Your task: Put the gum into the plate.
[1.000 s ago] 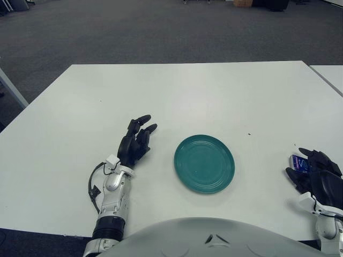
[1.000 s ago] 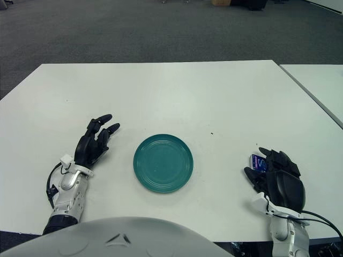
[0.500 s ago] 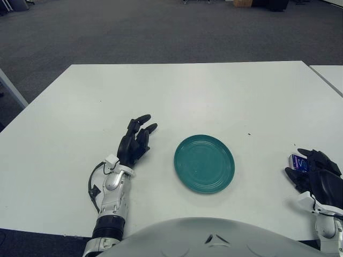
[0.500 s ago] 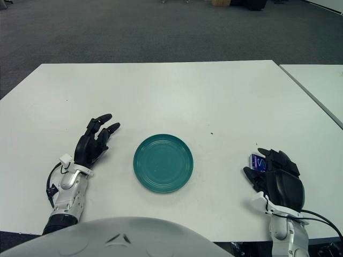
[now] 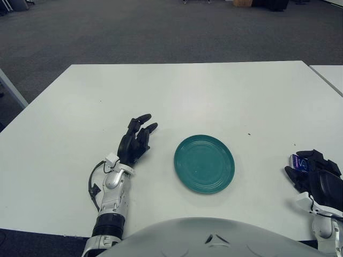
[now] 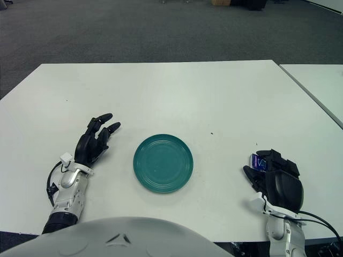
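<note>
Right hand (image 6: 274, 179) has its black fingers curled around the small blue gum pack (image 6: 258, 162) at the white table's (image 6: 177, 91) right edge, well apart from the round teal ridged plate (image 6: 163, 163), which holds nothing. Left hand (image 6: 95, 142) shows left of the plate, fingers loosely spread. Lift, carry and release all appear left to do.

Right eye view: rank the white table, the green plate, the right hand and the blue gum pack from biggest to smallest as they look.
1. white table, by far the largest.
2. green plate.
3. right hand, curled over the pack; it sits nearer the camera, which may flatter its size.
4. gum pack, only a small blue corner showing, the rest hidden by the fingers.
</note>
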### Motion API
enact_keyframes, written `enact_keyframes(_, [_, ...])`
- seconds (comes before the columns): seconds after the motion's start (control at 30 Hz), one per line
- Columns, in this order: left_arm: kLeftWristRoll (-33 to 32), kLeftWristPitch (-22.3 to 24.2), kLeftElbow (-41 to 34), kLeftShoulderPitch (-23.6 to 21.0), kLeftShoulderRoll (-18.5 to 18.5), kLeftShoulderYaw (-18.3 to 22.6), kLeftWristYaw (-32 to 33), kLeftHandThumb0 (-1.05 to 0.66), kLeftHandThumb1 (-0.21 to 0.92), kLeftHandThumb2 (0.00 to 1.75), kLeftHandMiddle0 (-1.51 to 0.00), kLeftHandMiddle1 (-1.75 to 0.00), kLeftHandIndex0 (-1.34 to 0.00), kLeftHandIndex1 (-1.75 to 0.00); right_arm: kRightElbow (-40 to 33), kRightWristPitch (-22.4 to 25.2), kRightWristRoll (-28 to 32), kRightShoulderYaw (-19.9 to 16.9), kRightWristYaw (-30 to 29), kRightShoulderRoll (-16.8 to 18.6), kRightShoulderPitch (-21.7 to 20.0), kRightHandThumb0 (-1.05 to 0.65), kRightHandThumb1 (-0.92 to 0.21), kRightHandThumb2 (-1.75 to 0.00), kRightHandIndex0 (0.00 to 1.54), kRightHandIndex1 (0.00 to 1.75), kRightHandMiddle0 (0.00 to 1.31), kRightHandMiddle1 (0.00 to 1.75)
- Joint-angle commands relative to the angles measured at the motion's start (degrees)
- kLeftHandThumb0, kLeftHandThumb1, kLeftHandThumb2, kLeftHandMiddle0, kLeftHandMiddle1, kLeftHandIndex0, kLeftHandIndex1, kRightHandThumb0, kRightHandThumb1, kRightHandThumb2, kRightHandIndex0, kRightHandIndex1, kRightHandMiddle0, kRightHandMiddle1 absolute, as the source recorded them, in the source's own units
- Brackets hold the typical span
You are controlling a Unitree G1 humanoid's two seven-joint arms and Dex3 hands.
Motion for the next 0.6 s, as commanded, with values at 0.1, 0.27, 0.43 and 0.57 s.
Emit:
enact_keyframes(0.1, [0.0,5.6,3.6,2.1,0.1,0.2,0.7,-0.77,0.92,0.6,-0.26,-0.68,0.0,-1.04,6.3,2.4,-3.8,4.4,1.9,-9.8,12.4,-0.06,-0.62,-0.73,0.62,1.17,0.49,1.59])
enact_keyframes(0.27, [0.2,6.3,2.9,2.3,0.0,0.2,1.2,-0.76,0.92,0.6,-0.25,-0.68,0.0,-1.04,6.7,2.3,-3.9,4.6,0.6,-10.0,12.1,-0.02,-0.56,-0.8,0.64,1.22,0.49,1.6])
enact_keyframes(0.43, [0.6,6.5,2.7,2.3,0.0,0.2,1.4,-0.77,0.92,0.61,-0.24,-0.68,0.0,-1.04,7.1,2.4,-3.9,4.8,-0.3,-10.1,11.7,-0.01,-0.53,-0.84,0.67,1.23,0.5,1.6])
enact_keyframes(0.57, [0.9,6.6,2.8,2.1,0.2,0.2,1.4,-0.78,0.92,0.63,-0.24,-0.68,0.0,-1.02,6.7,2.5,-3.7,4.9,-0.7,-10.1,11.3,-0.01,-0.52,-0.86,0.67,1.24,0.5,1.59])
